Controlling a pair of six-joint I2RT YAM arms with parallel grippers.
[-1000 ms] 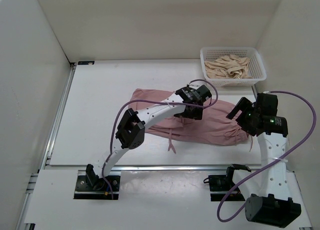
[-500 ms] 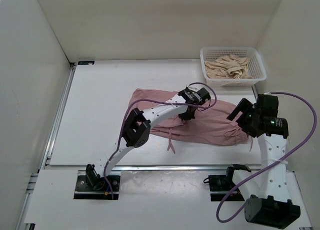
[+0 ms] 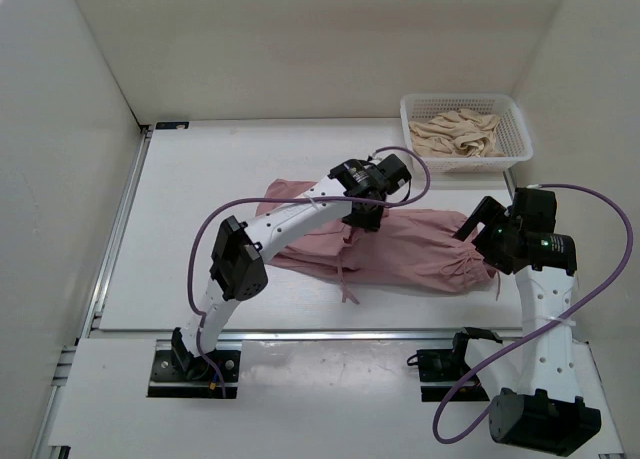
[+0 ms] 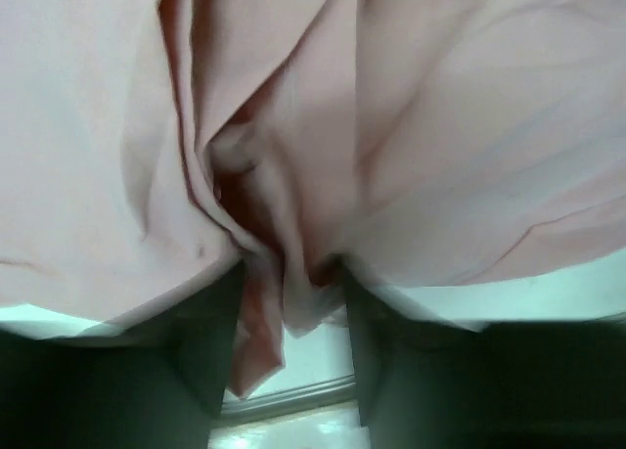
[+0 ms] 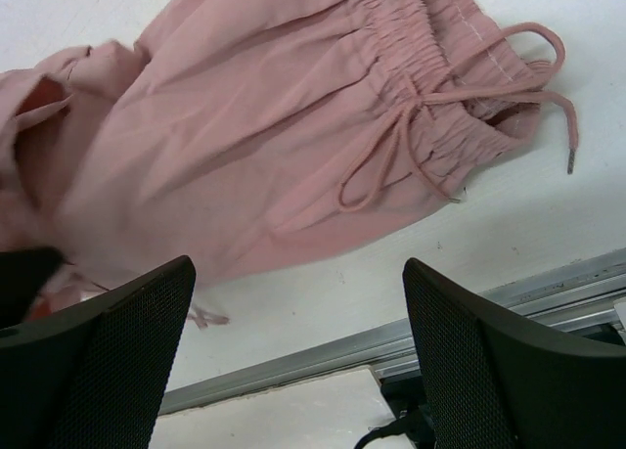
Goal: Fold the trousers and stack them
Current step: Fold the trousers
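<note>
The dusty-pink trousers lie crumpled across the middle of the white table, waist end to the right. My left gripper is over their upper middle, shut on a bunched fold of the fabric. In the left wrist view the pink cloth fills the frame and a pinch of it hangs between the dark fingers. My right gripper hovers open by the waist end. Its wrist view shows the gathered waistband and drawstring beyond the wide-apart fingers, which touch nothing.
A white mesh basket at the back right corner holds beige cloth. White walls close the table at left, back and right. A metal rail runs along the near edge.
My left gripper has closed on the trousers and moved back and left, pulling a fold of cloth up with it. The right arm has stayed put.
</note>
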